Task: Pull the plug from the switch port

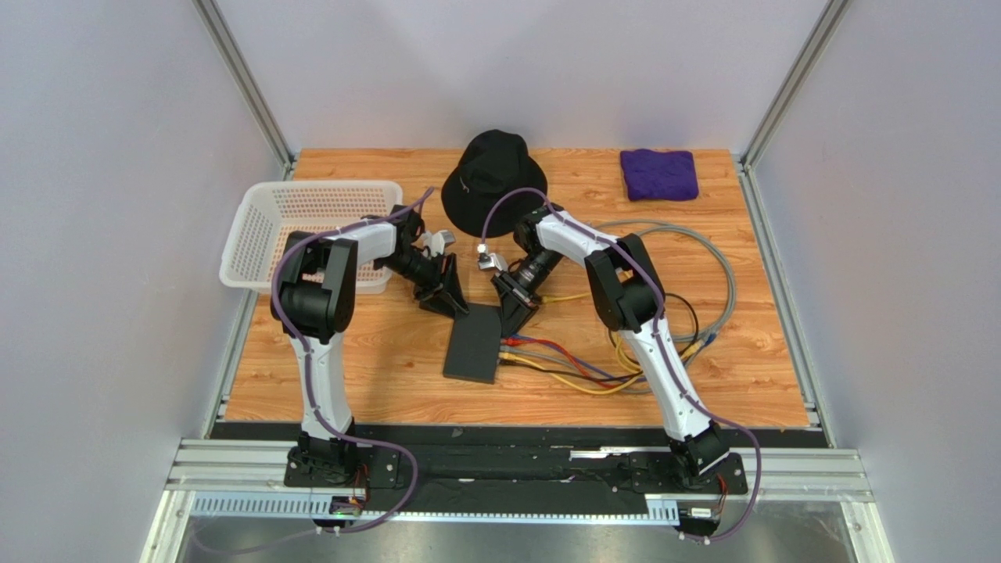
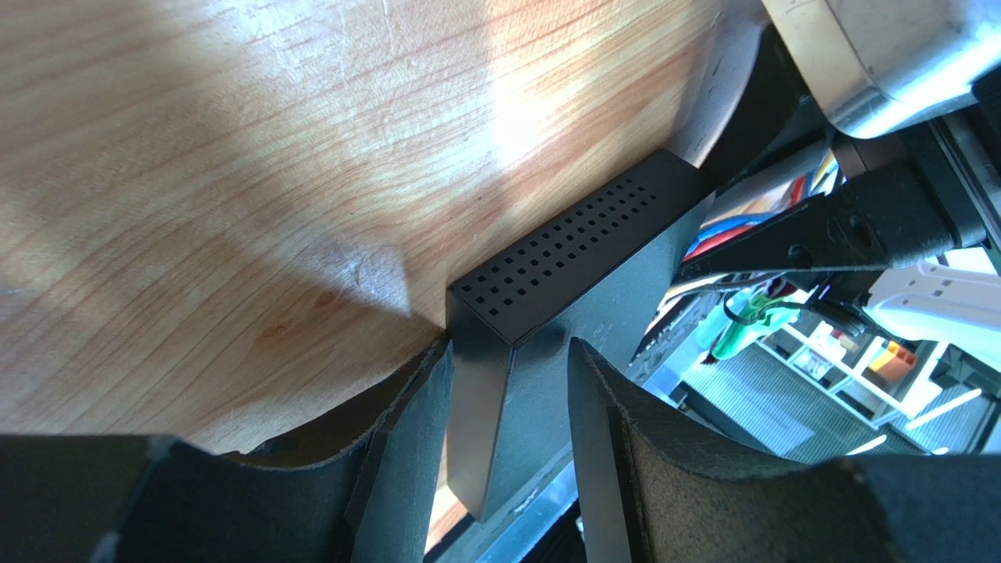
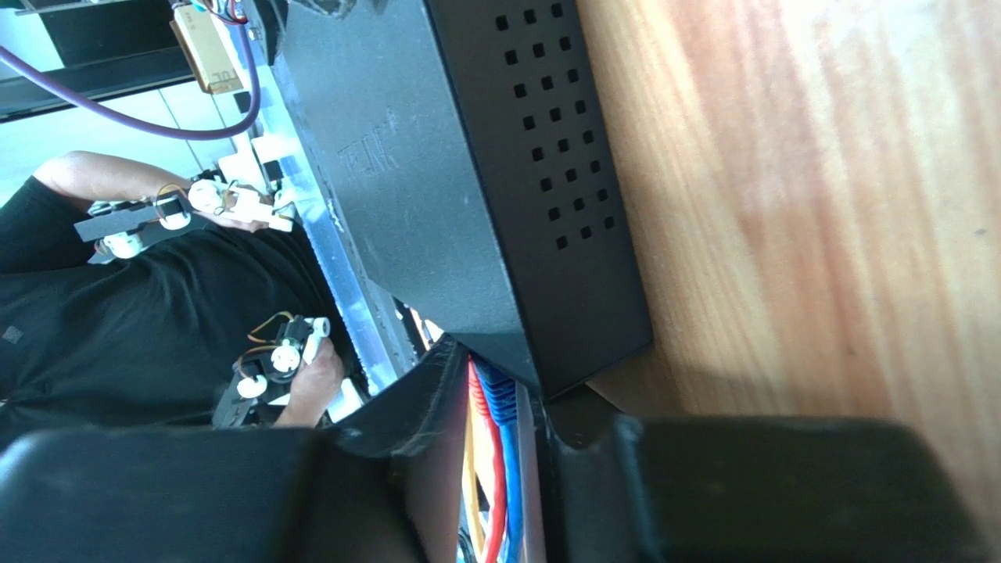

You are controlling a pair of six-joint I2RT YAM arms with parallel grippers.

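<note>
Right now, at the far left of the light brown wooden table [image 1: 353,375] sits a white plastic basket [image 1: 311,229] full of little holes. Next comes the left gripper [image 2: 511,364]. Its two black fingers are about half open, with a corner of the flat black box switch [image 1: 476,346] between them. They look to be pinching it so it cannot slide. The switch lies in the middle of the table, between the two grippers.

At its right side is the right gripper [image 3: 499,411]. Its fingers are close together, and thin red, blue and yellow cables [image 3: 494,481] run between them, right where they go into the switch. I cannot tell if it has a tight hold on anything.

The plugs [image 1: 506,344] all look pushed in, so I think the pull is not done. The getting ready seems done: one gripper on the box, one at the cables. Left to do: squeeze one plug and pull it out.
</note>
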